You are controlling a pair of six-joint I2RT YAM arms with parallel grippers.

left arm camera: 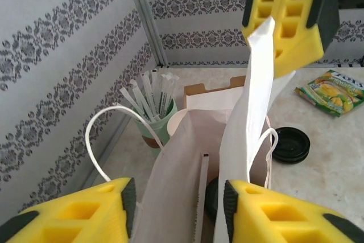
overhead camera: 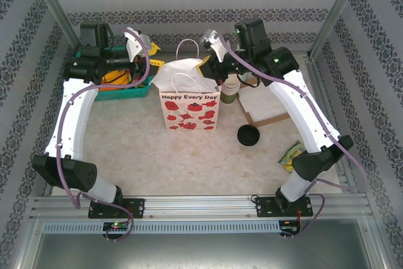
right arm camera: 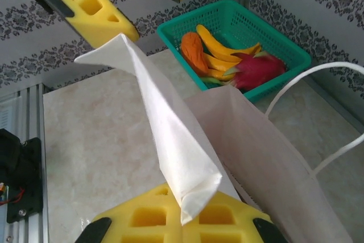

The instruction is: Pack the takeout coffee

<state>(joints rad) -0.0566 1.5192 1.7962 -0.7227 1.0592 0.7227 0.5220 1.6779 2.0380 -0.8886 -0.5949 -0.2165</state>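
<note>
Paper bag (overhead camera: 190,108) printed "Happy Every Day" is standing upright mid-table in the top view, with the left gripper (overhead camera: 150,51) and right gripper (overhead camera: 205,62) hanging at its rim from either side. A stack of cups (overhead camera: 229,89) is sitting just right of the bag, and a loose black lid (overhead camera: 249,135) is lying nearer the arms.

From the left wrist, the left gripper's fingers are standing spread, with the bag's open top showing between them. Opposite, the right gripper is pinching the rim's white fold. A dark rounded shape (left arm camera: 211,197) is sitting low in the bag; whether it is the takeout coffee I cannot tell.

From the right wrist, its fingers are pressing together on that fold, with a teal basket (right arm camera: 284,44) of toy fruit lying beyond.
</note>
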